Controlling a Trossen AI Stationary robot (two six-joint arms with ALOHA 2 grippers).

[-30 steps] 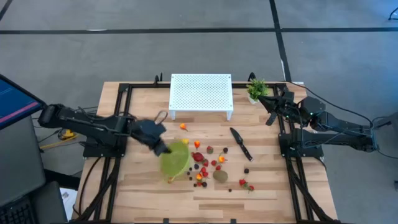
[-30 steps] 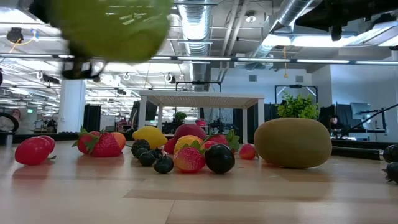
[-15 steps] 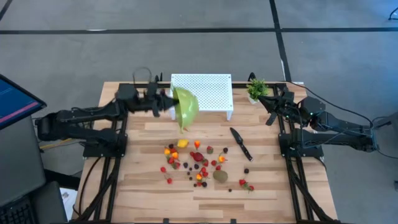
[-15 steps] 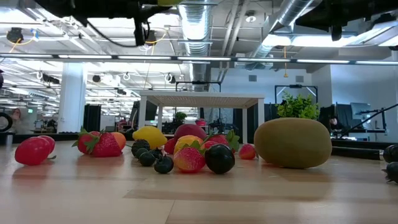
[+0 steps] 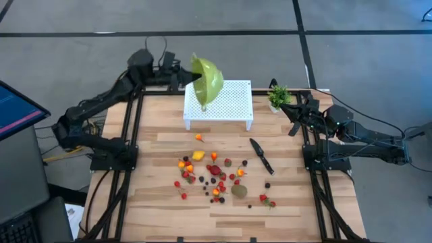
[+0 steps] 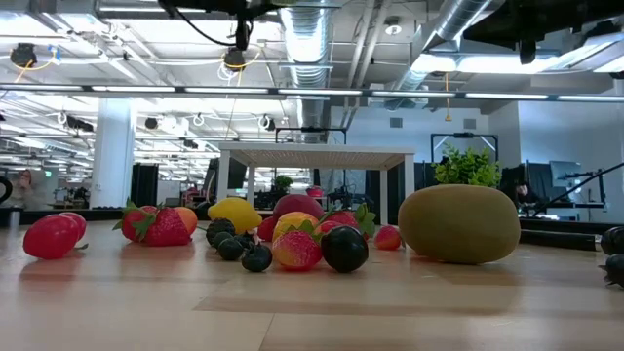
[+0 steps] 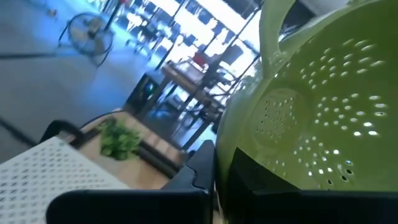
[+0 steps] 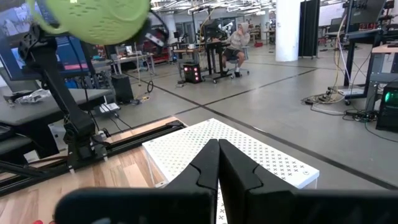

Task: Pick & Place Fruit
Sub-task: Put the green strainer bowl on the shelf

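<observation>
- Colander [image 5: 206, 79] carriage looks like the step in hand: the left gripper [image 5: 183, 78] holds the green, hole-dotted bowl by its rim, high over the far left corner of the white rack [image 5: 223, 108], with its fingers closed on that rim.
- Fruit [image 5: 217, 175] is not being handled; it lies scattered on the bare wood in the middle of the table [image 5: 155, 209], nearer the front than the rack and just left of the knife [image 5: 261, 155].
- Right gripper [image 5: 295, 111] waits at the far right of the table beside the plant [image 5: 278, 96], fingers pressed together and holding nothing; its own camera shows them meeting over the rack.
- Next move, as I judge it: the colander must be set down upright, either on the rack or on the wood, so the pieces can go in. It hangs tilted on its side now, so it needs levelling before release.
- Pieces look like small glossy toys: red strawberries [image 6: 156, 225], a yellow lemon [image 6: 234, 214], dark round berries [image 6: 343, 248], orange ones, and one larger brown-green kiwi [image 6: 458, 223].
- Most sit in a loose cluster, some touching, with a few strays toward the front right.
- Picking calls for a narrow, precise pinch, since the berries are tiny and round and would likely roll if nudged.
</observation>
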